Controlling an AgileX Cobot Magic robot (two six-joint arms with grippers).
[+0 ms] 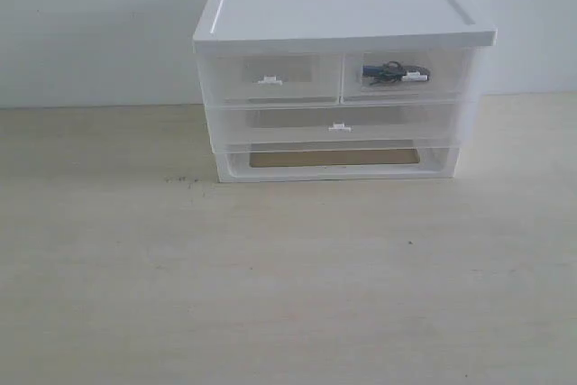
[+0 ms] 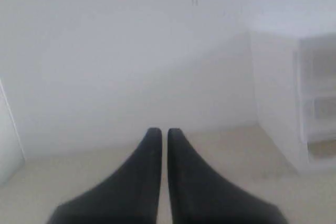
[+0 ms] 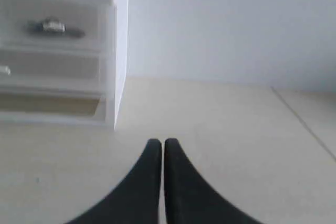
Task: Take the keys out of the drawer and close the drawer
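A white plastic drawer unit [image 1: 338, 6] stands at the back of the table. Its top right drawer [image 1: 446, 74] is translucent, pushed in, with a white tab handle. The keys [image 1: 389, 72] lie inside it, dark through the plastic; the right wrist view also shows the keys [image 3: 52, 27] in the drawer [image 3: 21, 19]. Neither arm appears in the exterior view. My left gripper [image 2: 164, 131] is shut on nothing, off to the unit's left side. Also empty and shut, my right gripper [image 3: 161, 142] sits well above the table, off the unit's right front corner.
The twin top left drawer [image 1: 270, 78] and the full-width drawer [image 1: 339, 123] below are shut. An open slot [image 1: 334, 158] runs along the unit's base. The pale wooden table [image 1: 270, 295] stretches in front, and a white wall stands behind.
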